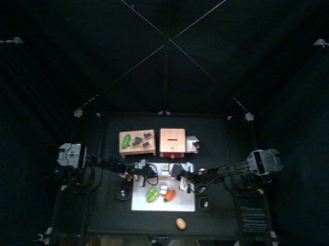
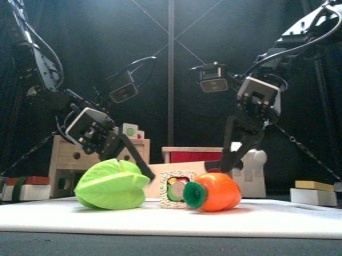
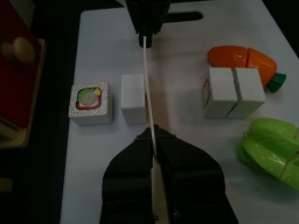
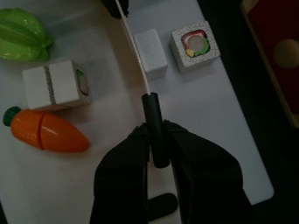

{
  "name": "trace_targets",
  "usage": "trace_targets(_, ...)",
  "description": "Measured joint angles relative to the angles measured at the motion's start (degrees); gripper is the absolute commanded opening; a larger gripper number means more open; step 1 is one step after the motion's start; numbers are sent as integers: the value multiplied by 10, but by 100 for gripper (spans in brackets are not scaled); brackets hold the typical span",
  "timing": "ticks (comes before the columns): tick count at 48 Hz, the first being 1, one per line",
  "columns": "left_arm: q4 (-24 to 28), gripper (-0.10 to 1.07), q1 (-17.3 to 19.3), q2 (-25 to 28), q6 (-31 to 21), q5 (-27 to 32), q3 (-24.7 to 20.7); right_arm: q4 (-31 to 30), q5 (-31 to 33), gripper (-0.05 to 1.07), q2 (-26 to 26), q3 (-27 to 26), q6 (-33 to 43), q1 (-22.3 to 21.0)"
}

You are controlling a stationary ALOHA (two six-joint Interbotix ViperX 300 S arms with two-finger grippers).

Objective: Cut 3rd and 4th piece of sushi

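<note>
Evidently both arms are sharing one tool: the right hand point(image 4: 153, 144) is gripping the dark handle of a thin knife point(image 4: 135, 61), jaws closed around it, while the left hand point(image 3: 156, 144) is pinching the far tip of the same blade, jaws closed on it. The sushi is lying on the white cutting board point(image 3: 176, 87) at the counter's middle, in three lots: a double block of two pieces still joined point(image 3: 232, 92), a single white piece point(image 3: 133, 96) just beside the blade, and a separated slice point(image 3: 90, 102) lying flat and showing its green and red filling. An orange toy carrot point(image 3: 246, 61) and a green toy vegetable point(image 3: 271, 150) are sitting on the far side of the block from the slice. My judgement is that these are light, rigid toy pieces, probably joined by a weak seam, so they are likely to skid or topple under a sideways push. The blade looks thin and perhaps flexible; pressing straight down into the visible seam of the double block seems the safest approach.
</note>
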Motion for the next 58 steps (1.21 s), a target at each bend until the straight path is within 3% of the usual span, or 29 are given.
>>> trace_targets(8, 21, 37, -30, -49, 0, 0, 10, 1, 1, 35, -42, -1, 2, 41)
trace_targets(20, 22, 37, -76, -31, -4, -1, 5, 44, -3, 35, -25, -4, 2, 98)
trace_targets(58, -18, 37, -84, 18, -2, 4, 0, 52, -3, 35, 37, -11, 5, 98)
